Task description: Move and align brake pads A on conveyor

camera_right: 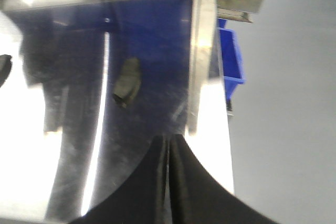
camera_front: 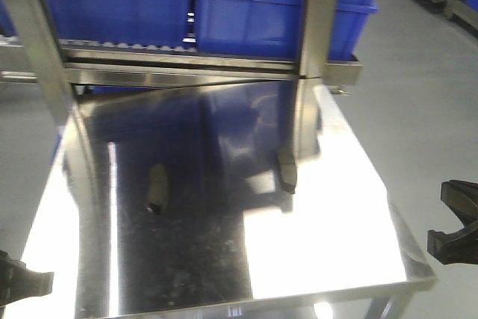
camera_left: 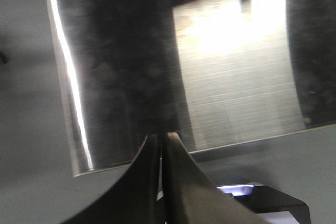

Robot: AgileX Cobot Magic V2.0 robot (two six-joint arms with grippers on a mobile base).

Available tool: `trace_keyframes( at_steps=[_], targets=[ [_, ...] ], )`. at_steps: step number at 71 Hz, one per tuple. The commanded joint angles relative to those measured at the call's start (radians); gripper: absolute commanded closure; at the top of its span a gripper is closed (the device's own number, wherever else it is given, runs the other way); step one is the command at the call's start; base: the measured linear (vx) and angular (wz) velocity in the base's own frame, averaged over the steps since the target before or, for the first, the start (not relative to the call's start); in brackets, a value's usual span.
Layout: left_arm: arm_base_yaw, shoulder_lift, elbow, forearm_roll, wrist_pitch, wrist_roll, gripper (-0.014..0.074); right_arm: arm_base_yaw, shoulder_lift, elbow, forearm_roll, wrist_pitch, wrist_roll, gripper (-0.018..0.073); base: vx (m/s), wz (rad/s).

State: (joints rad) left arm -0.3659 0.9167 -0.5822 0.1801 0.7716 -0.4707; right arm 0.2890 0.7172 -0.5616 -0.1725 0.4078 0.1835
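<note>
The right claw (camera_right: 168,142) hangs over the near edge of a shiny steel table (camera_front: 336,244), its two dark fingers pressed together on nothing. The left claw (camera_left: 161,140), at the table's opposite near corner, is likewise closed and empty.

Ahead of the right claw and a little to its left, well clear of the fingertips, one brake pad (camera_right: 127,81) lies flat on the steel. It does not show in the left wrist view. Beyond it, a steel post (camera_front: 314,35) rises to a roller rack (camera_front: 179,61) carrying blue bins (camera_front: 246,13). The conveyor is out of sight, and a second pad can be made out farther left on the table.

The pad looks stiff and dense, probably heavy for its size, and likely to skid on the polished surface. It lies low, so the fingers would need to open wide, drop right to the tabletop and close across the short width at mid-length.
</note>
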Motion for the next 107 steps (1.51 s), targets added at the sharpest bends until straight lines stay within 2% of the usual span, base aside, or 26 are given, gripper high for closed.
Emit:
trace_keyframes(
  at_steps=[1,33,107],
  targets=[
    [0.002,-0.016,-0.025,0.004,-0.036,-0.003,0.0602,-0.002,-0.001,-0.028,-0.011,-0.071,0.003,0.0567,0.09,0.5],
    [0.002,-0.016,-0.025,0.004,-0.036,-0.003,0.0602,-0.002,-0.001,-0.028,-0.011,-0.071,0.003,0.0567,0.06,0.24],
    [0.002,-0.016,-0.025,0.004,-0.036,-0.003,0.0602,-0.002,-0.001,-0.028,-0.011,-0.071,0.003,0.0567,0.06,0.01]
  ],
)
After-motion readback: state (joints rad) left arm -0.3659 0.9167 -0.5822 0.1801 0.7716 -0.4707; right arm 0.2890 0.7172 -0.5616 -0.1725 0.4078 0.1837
